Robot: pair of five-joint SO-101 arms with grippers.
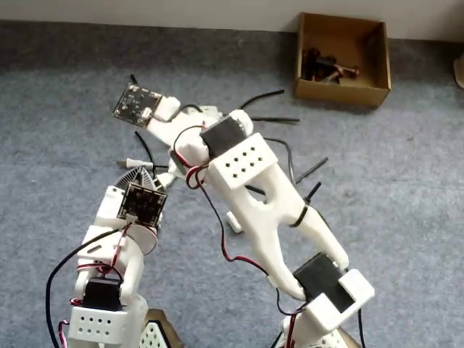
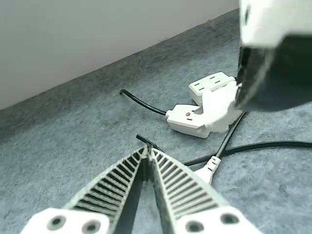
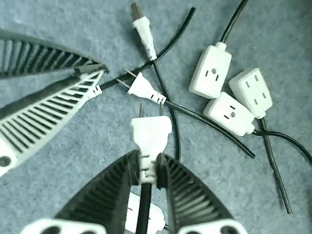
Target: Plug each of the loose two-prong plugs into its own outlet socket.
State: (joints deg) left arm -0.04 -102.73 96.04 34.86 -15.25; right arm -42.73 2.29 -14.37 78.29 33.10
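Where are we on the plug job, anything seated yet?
Done: nothing. The three sockets in the right wrist view are all empty.
In hand: the right hand is shut on one white plug, prongs free, held clear of the sockets.
Left: seat that plug, then the two loose plugs lying on the carpet.

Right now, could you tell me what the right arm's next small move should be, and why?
Probably carry the white plug toward the nearest socket, tipping its prongs down. The right gripper has its fingers shut on the plug, prongs pointing past, not at, the sockets, whose slots face up. The left gripper, shut on a black cord, sits on the plug's other side.
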